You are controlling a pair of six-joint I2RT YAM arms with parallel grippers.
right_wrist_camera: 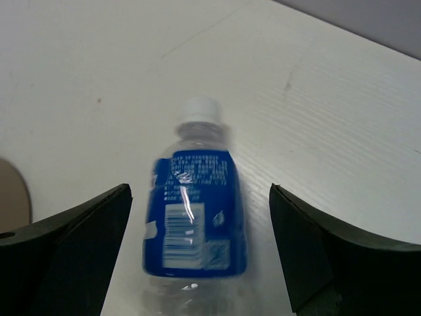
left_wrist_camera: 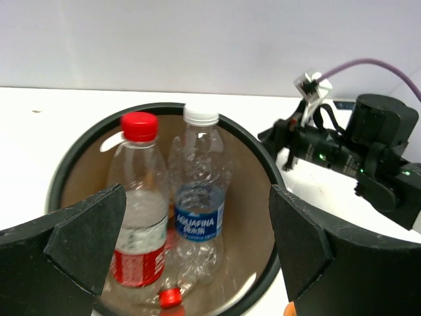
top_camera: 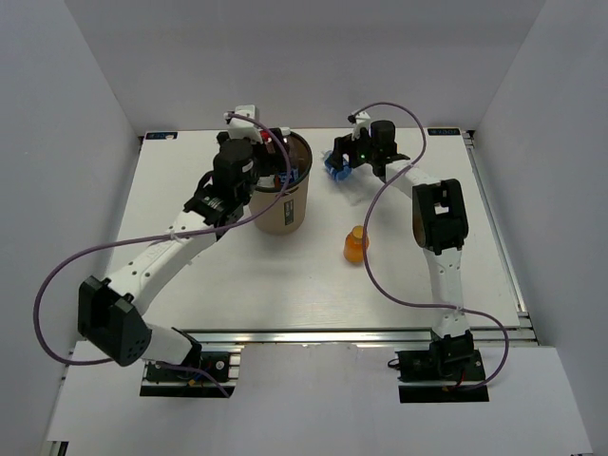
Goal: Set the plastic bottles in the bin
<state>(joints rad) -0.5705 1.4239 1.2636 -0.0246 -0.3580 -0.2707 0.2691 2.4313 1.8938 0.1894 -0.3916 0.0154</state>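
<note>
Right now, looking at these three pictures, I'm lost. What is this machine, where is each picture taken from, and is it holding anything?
These are two robot arms bolted to a white table. The wide picture looks down from above; the other two come from a camera on each wrist, so the black wedges at their edges are that arm's own jaws. The left arm hovers over a brown bin, jaws open and empty; inside are a red-capped bottle and a blue-labelled bottle. The right arm has its open jaws either side of a second blue-labelled bottle lying on the table, not gripping it. An orange bottle stands alone nearby.
</note>
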